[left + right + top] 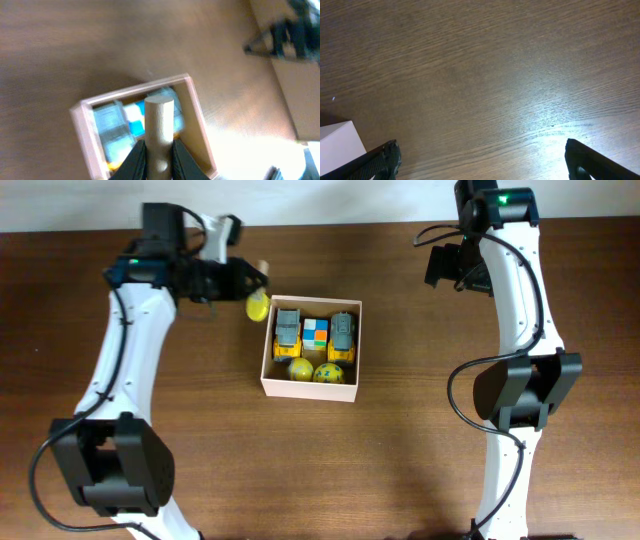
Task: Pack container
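The container (268, 370), white outside and tan inside, stands mid-table. Inside it are two toy trucks (288, 330), a colour-squared cube (316, 331) and two yellow balls (301, 368). My left gripper (250, 282) hovers just off its upper-left corner, shut on a toy with a wooden handle (159, 117) and a yellow rounded head (257, 306). In the left wrist view the gripper (159, 146) clamps the handle above the container (82, 132), which is blurred. My right gripper (455, 265) is far to the right. In the right wrist view it (482, 160) stands wide open over bare wood.
The brown wooden table (400, 460) surrounds the container. A white box corner (337, 145) shows at the lower left of the right wrist view. Both arms' white links and black cables (500, 380) stand along the table's sides.
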